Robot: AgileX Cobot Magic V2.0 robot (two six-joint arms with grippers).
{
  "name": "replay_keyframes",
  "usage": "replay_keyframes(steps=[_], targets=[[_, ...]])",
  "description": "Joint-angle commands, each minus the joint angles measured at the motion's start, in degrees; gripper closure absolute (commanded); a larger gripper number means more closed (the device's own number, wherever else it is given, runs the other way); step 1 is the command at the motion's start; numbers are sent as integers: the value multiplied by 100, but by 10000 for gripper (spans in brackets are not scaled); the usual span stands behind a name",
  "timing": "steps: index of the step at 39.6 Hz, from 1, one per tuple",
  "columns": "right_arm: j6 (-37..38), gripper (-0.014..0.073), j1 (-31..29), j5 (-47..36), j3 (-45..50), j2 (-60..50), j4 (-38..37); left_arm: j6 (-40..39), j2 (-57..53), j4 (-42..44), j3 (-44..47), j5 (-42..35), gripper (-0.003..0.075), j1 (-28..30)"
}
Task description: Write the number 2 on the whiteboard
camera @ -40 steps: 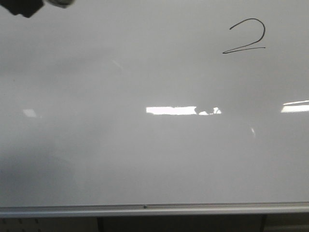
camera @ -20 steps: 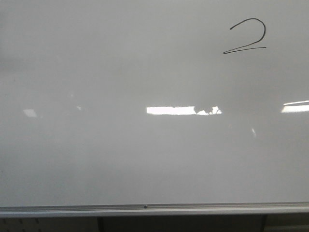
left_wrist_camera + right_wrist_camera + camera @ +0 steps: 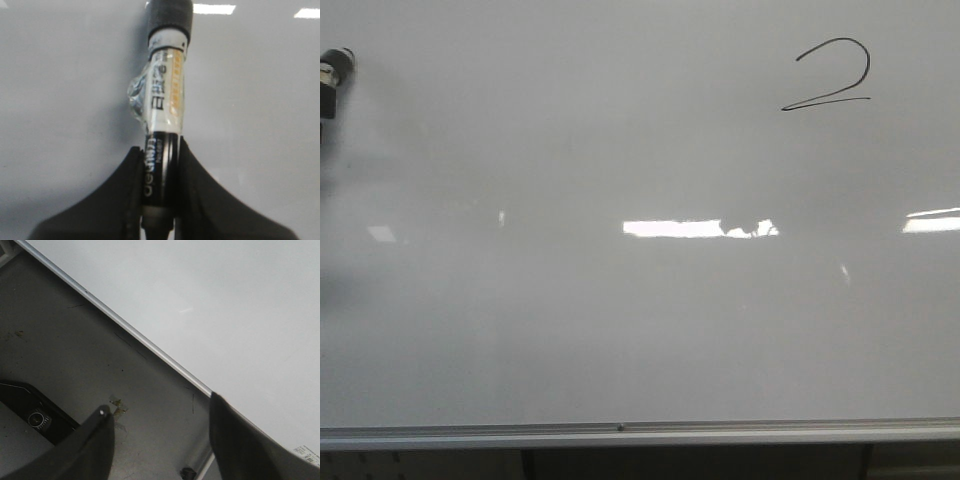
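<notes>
The whiteboard (image 3: 640,300) fills the front view, with a silver rail (image 3: 640,434) along its bottom. A thin black number 2 (image 3: 830,76) is drawn at its upper right. My left gripper (image 3: 159,150) is shut on a black-and-white marker (image 3: 162,110) with a black cap end, pointed at the board. The marker's tip shows at the far left edge of the front view (image 3: 334,65). My right gripper (image 3: 160,410) is open and empty, over a dark grey surface beside the whiteboard's edge (image 3: 235,305).
Bright rectangular light reflections (image 3: 675,228) lie across the middle of the board. In the right wrist view a dark grey floor or table (image 3: 75,360) lies beside the board's aluminium rail (image 3: 140,340), with a black device (image 3: 37,417) near the left finger.
The marker left the front view at the upper left half a second ago, and its tip now shows at the left edge, lower down. The drawn 2 is unchanged.
</notes>
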Motion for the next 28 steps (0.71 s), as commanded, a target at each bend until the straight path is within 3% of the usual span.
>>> replay_keyframes(steps=[1, 8, 21, 28], targets=[[14, 147, -44, -306, -171, -18, -34, -32, 122, 31, -250, -597, 738, 7], [14, 147, -44, -303, -171, -18, 51, -32, 468, 47, -500, -249, 683, 7], [14, 147, -44, -355, -171, -18, 182, -32, 507, 196, -1028, 885, 301, 7], [14, 147, -44, -336, -171, -18, 182, -32, 14, 210, -1290, 2092, 269, -6]])
